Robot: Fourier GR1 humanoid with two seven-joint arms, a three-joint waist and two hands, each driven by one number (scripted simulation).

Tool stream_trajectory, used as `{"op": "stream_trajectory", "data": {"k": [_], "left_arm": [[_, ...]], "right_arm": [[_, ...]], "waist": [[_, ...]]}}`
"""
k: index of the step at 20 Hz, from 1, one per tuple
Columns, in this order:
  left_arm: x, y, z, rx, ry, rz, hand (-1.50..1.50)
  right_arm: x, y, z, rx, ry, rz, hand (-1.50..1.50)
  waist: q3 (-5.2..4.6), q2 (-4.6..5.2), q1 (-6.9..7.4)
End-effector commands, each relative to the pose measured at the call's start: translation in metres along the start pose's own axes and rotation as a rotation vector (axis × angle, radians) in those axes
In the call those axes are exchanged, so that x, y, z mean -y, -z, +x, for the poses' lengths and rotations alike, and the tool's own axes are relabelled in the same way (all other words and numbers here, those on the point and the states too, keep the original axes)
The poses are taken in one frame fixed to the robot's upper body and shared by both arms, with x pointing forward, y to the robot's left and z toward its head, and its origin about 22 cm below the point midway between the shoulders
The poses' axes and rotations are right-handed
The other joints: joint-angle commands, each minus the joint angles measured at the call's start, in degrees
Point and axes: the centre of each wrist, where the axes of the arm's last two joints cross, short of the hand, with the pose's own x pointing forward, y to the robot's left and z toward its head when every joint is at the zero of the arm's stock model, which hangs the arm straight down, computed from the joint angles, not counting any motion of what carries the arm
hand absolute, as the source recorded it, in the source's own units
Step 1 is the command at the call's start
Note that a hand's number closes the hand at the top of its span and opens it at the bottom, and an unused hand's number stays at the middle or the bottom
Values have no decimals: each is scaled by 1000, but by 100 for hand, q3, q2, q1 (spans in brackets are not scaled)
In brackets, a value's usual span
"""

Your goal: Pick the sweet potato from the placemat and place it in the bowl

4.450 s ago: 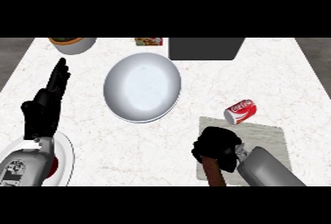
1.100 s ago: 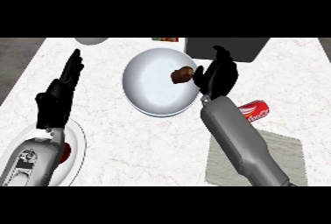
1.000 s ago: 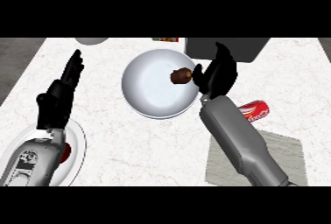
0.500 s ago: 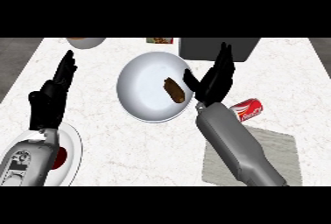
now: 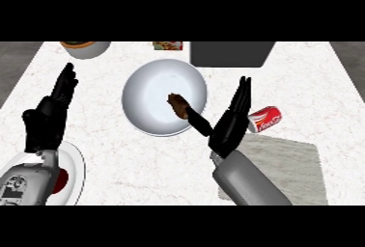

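1. Sweet potato (image 5: 178,105) is lying inside the white bowl (image 5: 146,84), right of the bowl's middle. It is a small, dark brown piece, sitting lengthwise and pointing toward the near-right rim.
2. Bowl is sitting on the bench (image 5: 143,164), toward its far middle.
3. Right robot hand (image 5: 230,124) is standing just beside the bowl's right rim. Its fingers are pointing straight up and away and it is gripping nothing. Its thumb is reaching left over the rim toward the sweet potato's near end. Cannot tell whether thumb and potato are touching.
4. Red soda can (image 5: 265,119) is lying on its side just right of that hand, near the far edge of the placemat (image 5: 292,159).
5. Placemat, grey, is lying flat at the bench's near right. Right forearm is covering its left edge.
6. Left robot hand (image 5: 49,116) is resting at the view's left with fingers up and relaxed, carrying nothing. It is well apart from the bowl.
7. White plate (image 5: 76,163) is showing at near left, partly under the left forearm. A red item (image 5: 63,177) is peeking out on it.
8. Along the far edge a round container (image 5: 89,49) is sitting at left, a small packet (image 5: 167,46) in the middle and a dark grey box (image 5: 231,54) to the right.
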Motion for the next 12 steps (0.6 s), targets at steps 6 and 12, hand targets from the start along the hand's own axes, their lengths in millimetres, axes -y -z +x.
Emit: {"op": "stream_trajectory", "data": {"k": [6, 12], "left_arm": [[-2, -8, -5, -13, -13, 9, 0], [0, 7, 1, -9, -1, 37, 0]], "right_arm": [[51, -84, -6, -63, 147, 85, -150], [75, -108, -1, -42, 169, 82, -150]], "waist": [[-2, 4, -79], [0, 29, -152]]}}
